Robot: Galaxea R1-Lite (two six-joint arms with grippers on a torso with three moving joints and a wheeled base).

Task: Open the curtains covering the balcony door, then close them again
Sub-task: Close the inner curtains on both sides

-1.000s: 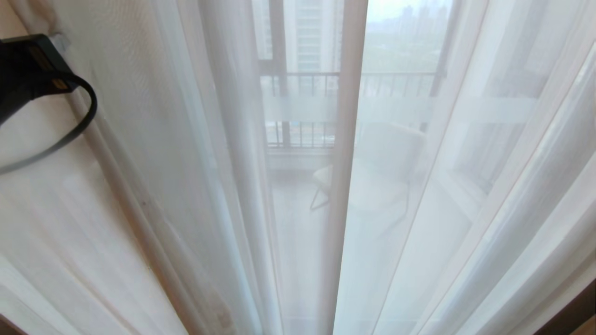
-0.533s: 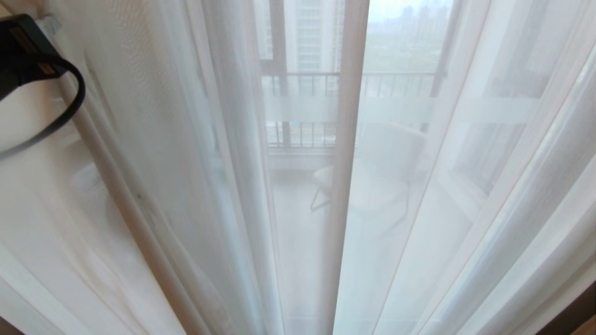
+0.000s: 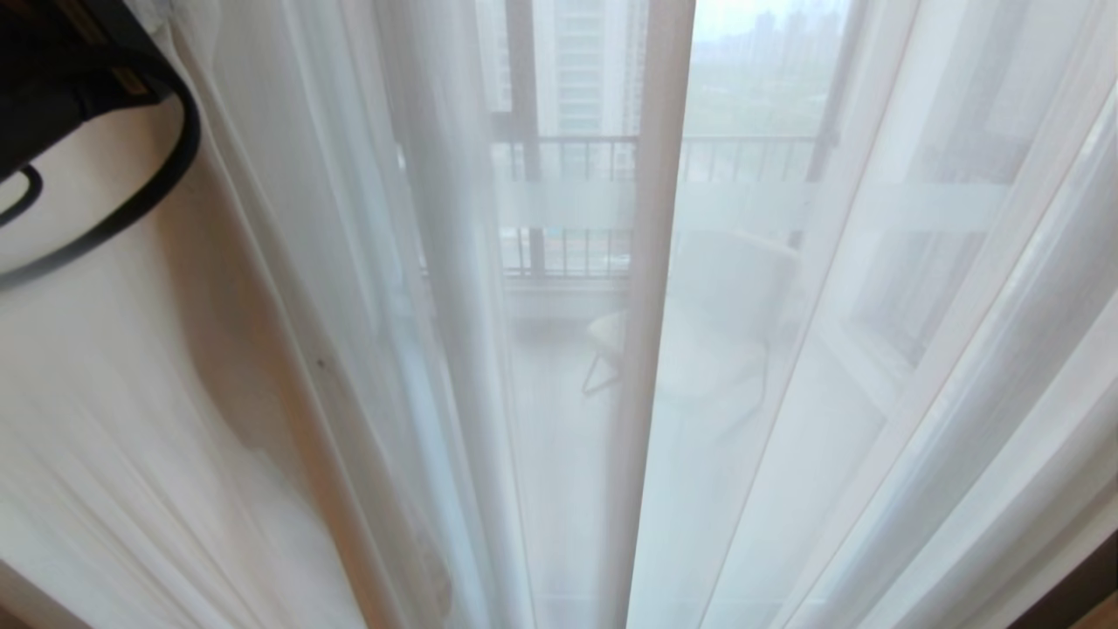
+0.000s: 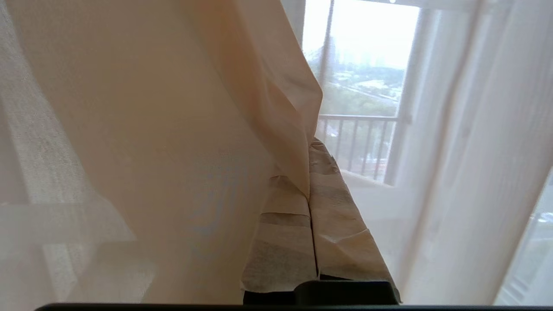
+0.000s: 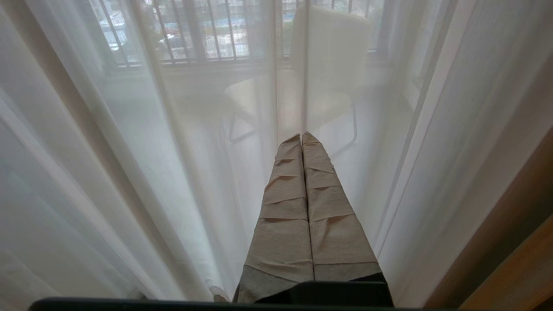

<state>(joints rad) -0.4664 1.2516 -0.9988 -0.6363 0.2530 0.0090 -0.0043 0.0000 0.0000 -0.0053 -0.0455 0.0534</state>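
The sheer white curtains (image 3: pixel 917 349) hang shut across the whole head view. Through them shows the glass of the balcony door with its frosted band (image 3: pixel 751 205). My left arm (image 3: pixel 52 105) reaches in at the upper left, pressed into the voile. In the left wrist view the left gripper (image 4: pixel 312 149) is shut, its fingers wrapped in beige tape. A fold of the curtains (image 4: pixel 151 129) lies over one finger down to the seam; whether it is pinched I cannot tell. My right gripper (image 5: pixel 301 136) hangs low, shut and empty, pointing at the curtains (image 5: pixel 108 172).
Behind the voile on the balcony stand a white chair (image 3: pixel 716 297) (image 5: pixel 328 65) and a dark railing (image 3: pixel 568 148). A brown strip (image 3: pixel 1083 585) shows at the lower right corner, beside the curtain's right side.
My left arm has swung up and toward the middle of the head view. The voile fold beside it has shifted right and bulges there. The right arm has not moved.
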